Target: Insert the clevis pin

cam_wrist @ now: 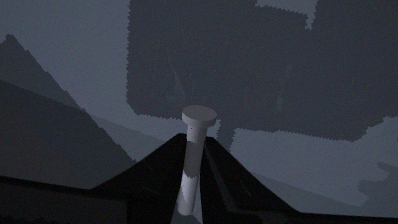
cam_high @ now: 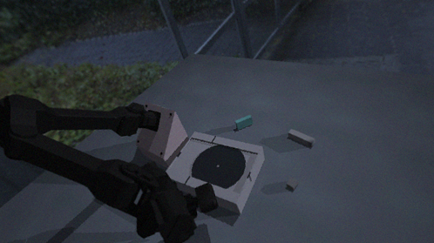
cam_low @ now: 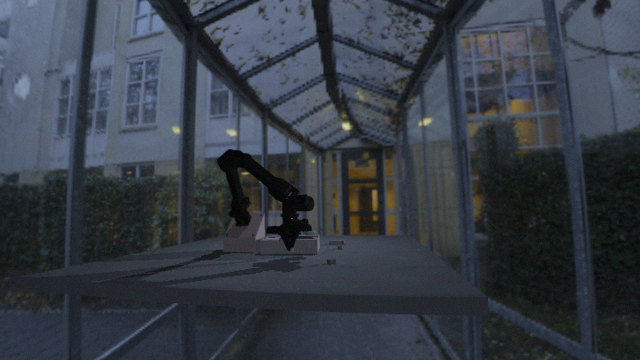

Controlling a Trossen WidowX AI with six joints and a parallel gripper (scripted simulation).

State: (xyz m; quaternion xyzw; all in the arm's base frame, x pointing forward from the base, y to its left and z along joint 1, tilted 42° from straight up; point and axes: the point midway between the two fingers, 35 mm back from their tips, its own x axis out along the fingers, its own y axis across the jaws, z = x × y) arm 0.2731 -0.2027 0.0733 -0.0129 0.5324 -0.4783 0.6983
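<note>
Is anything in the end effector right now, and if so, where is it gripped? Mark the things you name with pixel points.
A pale grey steel clevis pin [cam_wrist: 194, 155], gripped by its shank below the round head, between the end effector's [cam_wrist: 196, 137] two black fingertips.

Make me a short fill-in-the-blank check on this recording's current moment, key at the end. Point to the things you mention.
1. The gripper [cam_high: 201, 205] [cam_low: 290, 245] [cam_wrist: 194, 144] is shut on the ____.
2. In the wrist view, the wide round part at the far end of the held piece is its ____.
3. The dark disc [cam_high: 207, 169] lies inside the ____.
4. The small block [cam_high: 244, 122] beyond the tray [cam_high: 250, 186] [cam_low: 270, 246] in the top view is coloured ____.

Missing words: pin; head; tray; green.
</note>
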